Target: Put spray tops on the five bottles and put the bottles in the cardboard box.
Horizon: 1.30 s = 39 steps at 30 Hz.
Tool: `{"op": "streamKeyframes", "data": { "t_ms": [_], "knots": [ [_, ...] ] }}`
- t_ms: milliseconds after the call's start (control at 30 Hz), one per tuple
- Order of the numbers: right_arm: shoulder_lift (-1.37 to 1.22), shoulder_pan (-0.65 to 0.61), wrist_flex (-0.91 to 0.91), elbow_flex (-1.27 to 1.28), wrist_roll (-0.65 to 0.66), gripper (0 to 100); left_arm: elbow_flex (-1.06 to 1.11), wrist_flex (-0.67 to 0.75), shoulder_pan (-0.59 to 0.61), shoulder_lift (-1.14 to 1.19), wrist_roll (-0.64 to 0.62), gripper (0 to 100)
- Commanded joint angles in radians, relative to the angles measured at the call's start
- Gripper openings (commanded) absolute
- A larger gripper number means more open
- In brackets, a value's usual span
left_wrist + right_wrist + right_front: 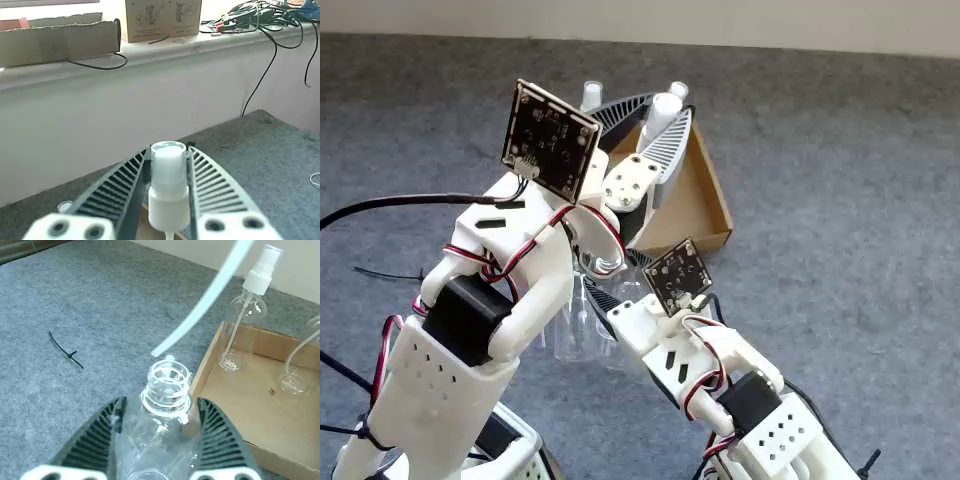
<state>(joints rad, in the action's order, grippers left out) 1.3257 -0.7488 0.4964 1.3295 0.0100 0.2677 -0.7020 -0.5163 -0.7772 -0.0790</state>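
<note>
Bottle beside cardboard box; cable tie nearby.

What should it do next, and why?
Probably lower the spray top so its tube enters the bottle: the tip hangs close to the open neck, with the left gripper holding the top and the right gripper the bottle.

No legible text, numbers or signs. Print on the small carton is too small to read.
</note>
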Motion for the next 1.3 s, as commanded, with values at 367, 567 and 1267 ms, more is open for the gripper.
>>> {"op": "streamKeyframes", "data": {
  "t_ms": [367,567,1267],
  "knots": [
    [0.007,0.001,-0.013,-0.002,-0.003,0.4,0.101,0.133,0.056,-0.018,-0.008,5],
    [0.007,0.001,-0.013,-0.002,-0.003,0.4,0.101,0.132,0.062,-0.018,-0.104,5],
    [0.007,0.070,-0.013,-0.004,-0.005,0.4,0.228,0.078,0.165,-0.027,-0.106,5]
  ]
}}
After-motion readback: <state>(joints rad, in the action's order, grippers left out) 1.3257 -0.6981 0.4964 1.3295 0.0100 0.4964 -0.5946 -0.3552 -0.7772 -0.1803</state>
